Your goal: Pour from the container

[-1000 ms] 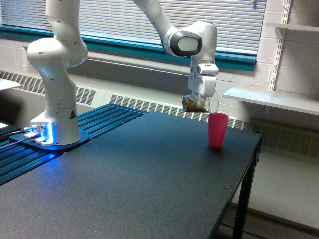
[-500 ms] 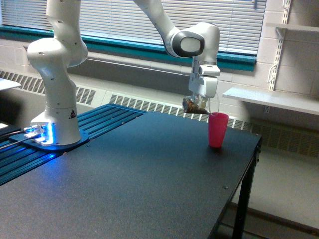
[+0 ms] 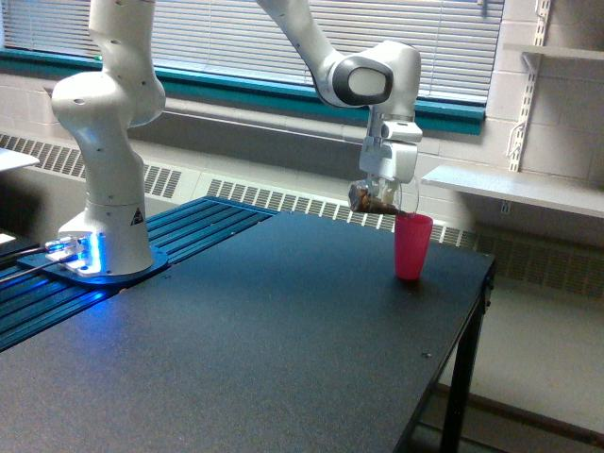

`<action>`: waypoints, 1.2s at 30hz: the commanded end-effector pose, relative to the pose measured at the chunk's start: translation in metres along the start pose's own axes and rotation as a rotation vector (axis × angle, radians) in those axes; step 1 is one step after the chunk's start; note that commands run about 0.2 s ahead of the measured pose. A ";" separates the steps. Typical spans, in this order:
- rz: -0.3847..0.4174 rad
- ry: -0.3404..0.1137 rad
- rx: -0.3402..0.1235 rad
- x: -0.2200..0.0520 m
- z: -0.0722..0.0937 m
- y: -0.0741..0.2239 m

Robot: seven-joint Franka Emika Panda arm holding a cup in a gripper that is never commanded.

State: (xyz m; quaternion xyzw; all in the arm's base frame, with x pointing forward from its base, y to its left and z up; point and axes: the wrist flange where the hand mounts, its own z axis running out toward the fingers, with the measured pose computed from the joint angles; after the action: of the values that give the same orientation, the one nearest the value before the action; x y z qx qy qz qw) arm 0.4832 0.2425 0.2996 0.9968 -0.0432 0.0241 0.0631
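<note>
Over at the far corner of the black counter [image 3: 283, 321], on the exterior view's right, the hand [image 3: 385, 189] is clamped around the container [image 3: 376, 197], a small clear cup lying tipped nearly on its side with brown granular stuff bunched inside it. You can't really make out the fingers themselves, but the cup is hanging there off the counter, so it's clearly gripped.

What's changed: compared with 1 second ago the whole wrist has slid toward the exterior view's right and a touch upward. Back then the container sat more to the left of the pink cup [image 3: 412, 245]; half a second ago it was closer; now its open end hangs right by the pink cup's rim, just above it. The tilt looks about the same in all 3 shots, so this reads as a sideways alignment move rather than more tipping. The pink cup hasn't budged.

My take on the task: the lining-up part is close to done and the actual pour is either just starting or about to. I can't see any bits falling, and the picture is too soft to tell if anything has landed in the pink cup. The brown stuff appears to sit toward the container's closed end, so I'd guess it needs more tilt before much comes out, and the mouth needs to be squarely over the pink rim or granules scatter on the counter.
</note>
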 end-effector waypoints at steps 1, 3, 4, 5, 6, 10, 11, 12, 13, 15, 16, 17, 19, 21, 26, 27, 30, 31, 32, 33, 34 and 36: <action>-0.017 0.012 -0.005 0.000 -0.008 -0.014; -0.021 0.011 -0.007 0.000 -0.008 -0.017; -0.022 0.011 -0.008 0.000 -0.008 -0.018; -0.024 0.011 -0.008 0.000 -0.008 -0.019; -0.025 0.011 -0.008 0.000 -0.009 -0.020; -0.033 0.006 -0.012 -0.002 -0.007 -0.024; -0.034 0.005 -0.014 -0.002 -0.006 -0.025; -0.034 0.004 -0.013 -0.002 -0.005 -0.025; -0.036 0.002 -0.011 -0.003 -0.005 -0.027; -0.035 -0.006 -0.017 -0.004 -0.002 -0.026; -0.035 -0.009 -0.017 -0.005 -0.001 -0.026; -0.036 -0.012 -0.017 -0.006 0.000 -0.027; -0.036 -0.019 -0.023 -0.006 0.001 -0.025; -0.034 -0.019 -0.029 -0.005 0.001 -0.023; -0.027 -0.011 -0.037 0.001 -0.004 -0.018; -0.026 -0.010 -0.040 0.002 -0.004 -0.016; -0.025 -0.009 -0.044 0.004 -0.007 -0.014; -0.024 -0.009 -0.048 0.005 -0.007 -0.012; -0.023 -0.009 -0.052 0.006 -0.006 -0.011; -0.024 -0.010 -0.052 0.006 -0.007 -0.011; -0.024 -0.010 -0.053 0.007 -0.008 -0.010; -0.023 -0.010 -0.057 0.008 -0.008 -0.009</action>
State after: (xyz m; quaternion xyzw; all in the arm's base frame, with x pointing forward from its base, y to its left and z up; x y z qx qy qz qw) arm 0.4844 0.2578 0.2955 0.9958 -0.0284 0.0084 0.0867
